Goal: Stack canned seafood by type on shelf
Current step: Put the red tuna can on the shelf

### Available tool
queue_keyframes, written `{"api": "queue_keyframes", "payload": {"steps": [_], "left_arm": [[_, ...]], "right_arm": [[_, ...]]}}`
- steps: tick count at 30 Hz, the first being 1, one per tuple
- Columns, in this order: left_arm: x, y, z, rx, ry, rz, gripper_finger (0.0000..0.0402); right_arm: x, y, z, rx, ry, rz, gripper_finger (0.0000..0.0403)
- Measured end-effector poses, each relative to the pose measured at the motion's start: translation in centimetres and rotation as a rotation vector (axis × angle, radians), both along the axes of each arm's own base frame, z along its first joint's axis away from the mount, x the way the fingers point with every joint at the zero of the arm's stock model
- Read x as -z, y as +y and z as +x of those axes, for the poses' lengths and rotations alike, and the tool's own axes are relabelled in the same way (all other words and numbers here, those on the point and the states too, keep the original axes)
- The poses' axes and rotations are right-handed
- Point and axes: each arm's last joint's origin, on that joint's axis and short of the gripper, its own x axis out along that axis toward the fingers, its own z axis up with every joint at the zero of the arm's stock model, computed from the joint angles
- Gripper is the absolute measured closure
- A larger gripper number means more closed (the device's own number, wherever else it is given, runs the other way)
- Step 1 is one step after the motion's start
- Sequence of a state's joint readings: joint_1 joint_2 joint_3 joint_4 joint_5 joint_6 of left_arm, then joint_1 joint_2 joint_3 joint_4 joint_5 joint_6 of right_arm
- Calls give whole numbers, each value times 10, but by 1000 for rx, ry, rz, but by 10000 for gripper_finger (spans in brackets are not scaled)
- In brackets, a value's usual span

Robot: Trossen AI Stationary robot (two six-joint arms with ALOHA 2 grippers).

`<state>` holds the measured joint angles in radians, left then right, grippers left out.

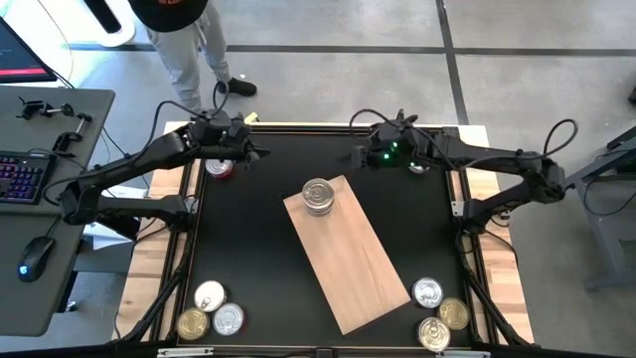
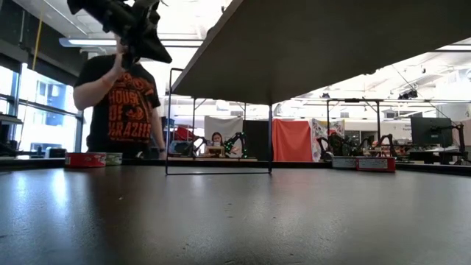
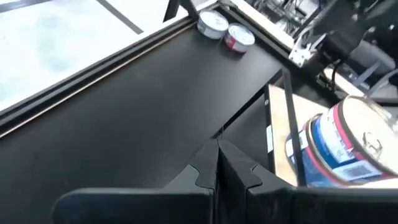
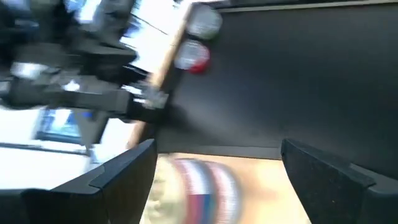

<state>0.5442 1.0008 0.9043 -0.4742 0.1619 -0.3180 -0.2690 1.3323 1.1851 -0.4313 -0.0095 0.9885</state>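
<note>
Canned seafood: one stack (image 1: 318, 196) up on the shelf (image 1: 353, 264), the rest scattered; both arms at the far edge.

High view: I see three cans near-left (image 1: 211, 312), three near-right (image 1: 438, 315), a red-sided can (image 1: 219, 167) just beside my left gripper (image 1: 241, 149), another can (image 1: 419, 167) partly under my right arm. Left jaws pinched together, holding nothing; right gripper (image 1: 360, 156) empty.
Low view: board overhead, red-sided cans far left (image 2: 86, 159) and far right (image 2: 374, 163), a person (image 2: 118, 103) behind.
Left wrist view: fingers (image 3: 205, 168) touching, stack (image 3: 348, 146) off to the right.
Right wrist view: fingers (image 4: 124, 171) spread wide, stack (image 4: 205, 186) between them but not gripped. My call: match label type first, then lower square onto its pile.
</note>
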Motion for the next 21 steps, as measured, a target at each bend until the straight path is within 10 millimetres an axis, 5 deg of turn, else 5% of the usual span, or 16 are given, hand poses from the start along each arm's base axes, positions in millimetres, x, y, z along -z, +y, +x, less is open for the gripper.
{"api": "queue_keyframes", "payload": {"steps": [11, 15, 21], "left_arm": [[-4, -2, -3, -37, -30, -13, 402], [-4, -2, -3, -42, -32, -14, 402], [-9, 0, -1, -57, -76, 18, 402]], "right_arm": [[34, -43, -59, 136, 619, -74, 94], [42, -55, -76, 262, 751, -102, 158], [102, -58, -97, 385, 862, 18, 321]]}}
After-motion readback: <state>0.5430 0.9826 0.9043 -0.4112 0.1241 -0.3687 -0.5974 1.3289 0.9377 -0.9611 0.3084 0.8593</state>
